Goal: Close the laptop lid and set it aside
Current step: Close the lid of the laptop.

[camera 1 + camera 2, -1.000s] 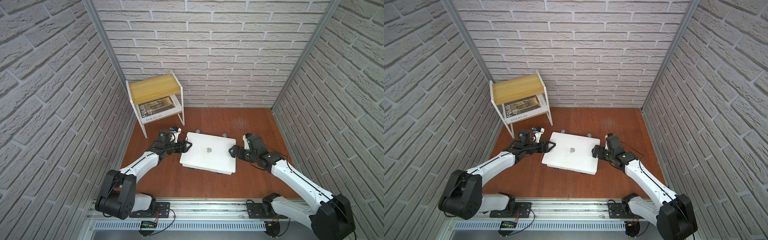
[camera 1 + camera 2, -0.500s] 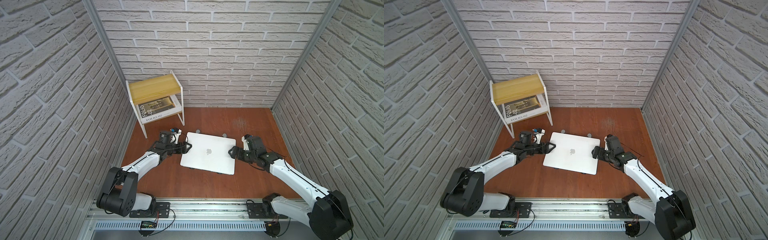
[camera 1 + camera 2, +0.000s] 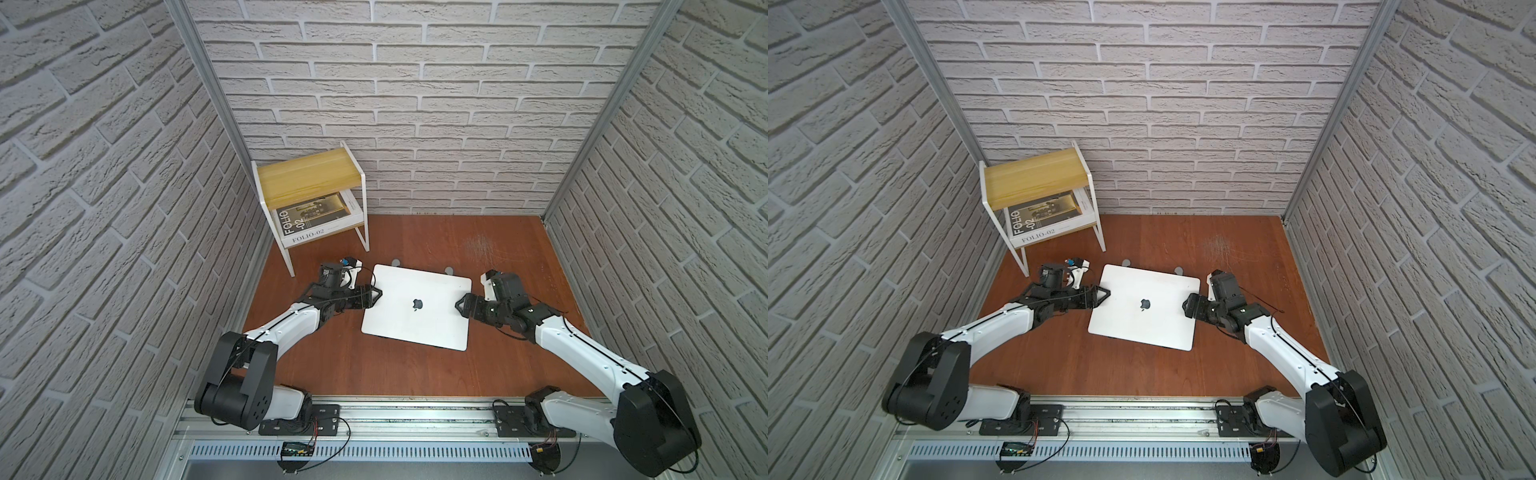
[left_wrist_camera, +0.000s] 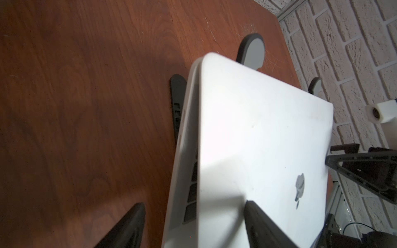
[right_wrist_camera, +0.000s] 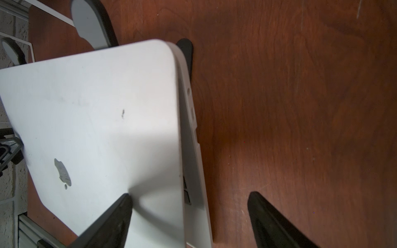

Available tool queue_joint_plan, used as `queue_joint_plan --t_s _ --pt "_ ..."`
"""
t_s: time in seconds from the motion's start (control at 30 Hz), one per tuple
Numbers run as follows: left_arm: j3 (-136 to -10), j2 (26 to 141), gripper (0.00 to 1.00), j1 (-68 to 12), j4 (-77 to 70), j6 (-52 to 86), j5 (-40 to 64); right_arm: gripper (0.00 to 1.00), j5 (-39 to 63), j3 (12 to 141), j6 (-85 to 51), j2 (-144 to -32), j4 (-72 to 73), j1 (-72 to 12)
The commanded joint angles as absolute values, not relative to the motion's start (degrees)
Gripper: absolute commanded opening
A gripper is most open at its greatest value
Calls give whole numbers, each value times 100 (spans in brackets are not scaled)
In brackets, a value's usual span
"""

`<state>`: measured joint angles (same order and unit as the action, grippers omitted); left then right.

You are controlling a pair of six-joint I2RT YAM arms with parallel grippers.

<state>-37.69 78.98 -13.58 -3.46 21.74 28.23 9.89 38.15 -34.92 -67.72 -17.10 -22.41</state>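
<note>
In both top views you are seeing the laptop [image 3: 415,320] lying mid-tabletop, its long axis running between the left end effector [image 3: 374,294] and the right end effector [image 3: 461,304], each equally near at a short edge; the book [image 3: 309,237] is reading "FOLIO-02". In the left wrist view, open jaws are straddling that edge, the laptop lid [image 4: 257,128] showing a thin gap. In the right wrist view it is going likewise, nothing clamped; the apple logo [image 5: 62,171] is carrying no wording.

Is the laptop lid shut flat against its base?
No: the left wrist view shows the laptop lid raised off the base, dark keys visible between.
</note>
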Motion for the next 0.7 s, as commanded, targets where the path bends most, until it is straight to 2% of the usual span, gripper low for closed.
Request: queue_joint_plan --t_s 0.0,0.37,0.67 --pt "-3644 7986 76 -1320 -330 2066 2627 87 832 3702 -3402 -6907 -1747 -2197" --pt "-3731 8253 72 -1333 -403 2088 2672 84 725 3738 -3356 -7163 -1520 -2197" --pt "-3630 8157 69 -1376 -314 2166 2454 77 561 4183 -3156 -7848 -1358 -2197"
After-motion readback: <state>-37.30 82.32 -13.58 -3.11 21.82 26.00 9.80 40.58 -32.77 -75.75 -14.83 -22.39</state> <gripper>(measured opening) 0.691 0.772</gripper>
